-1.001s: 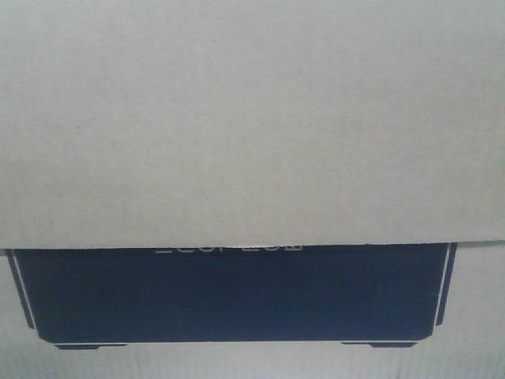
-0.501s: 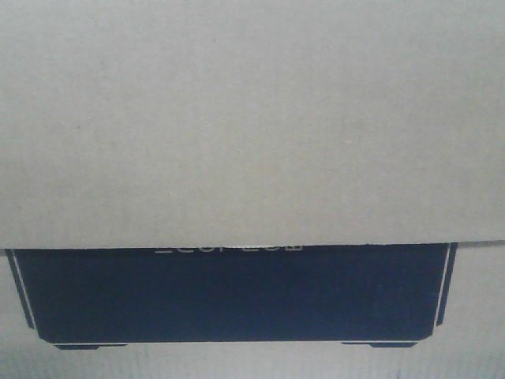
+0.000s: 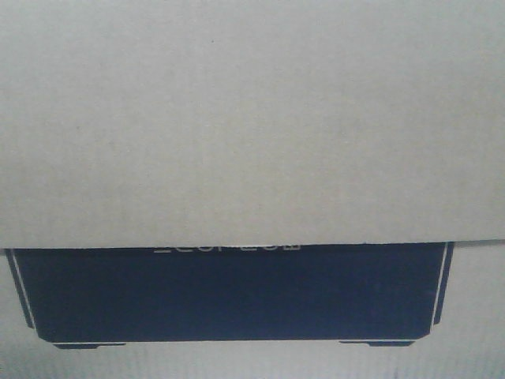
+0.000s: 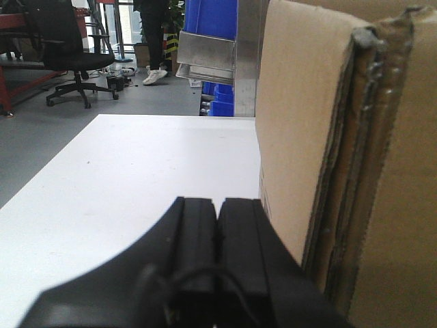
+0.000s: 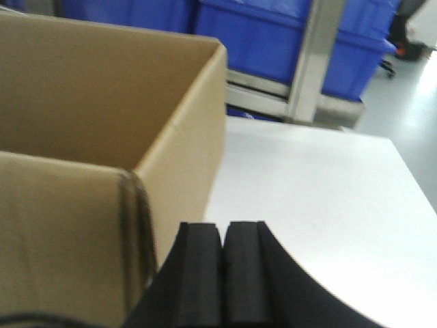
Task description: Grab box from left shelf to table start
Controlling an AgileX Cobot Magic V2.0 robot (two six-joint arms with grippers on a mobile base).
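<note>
White table [image 4: 136, 178] surface, with grey floor, an office chair [image 4: 72, 55] and blue bins [image 5: 273, 34] beyond its far edge. The box [image 3: 252, 118], brown corrugated cardboard, stands on the table between the two grippers. The front view is filled by its side wall and dark blue printed rectangle [image 3: 229, 292], whose long axis runs left to right. The left wrist view shows the box's left end wall just right of the left gripper [image 4: 218, 219], with bare table open to the left and ahead. The right wrist view alone shows the open top and inner wall, with bare table to the right of the right gripper [image 5: 224, 253]. Both pairs of black pads are pressed together, gripping nothing. The shelf rail [image 5: 311, 61] stands past the table's far edge.
</note>
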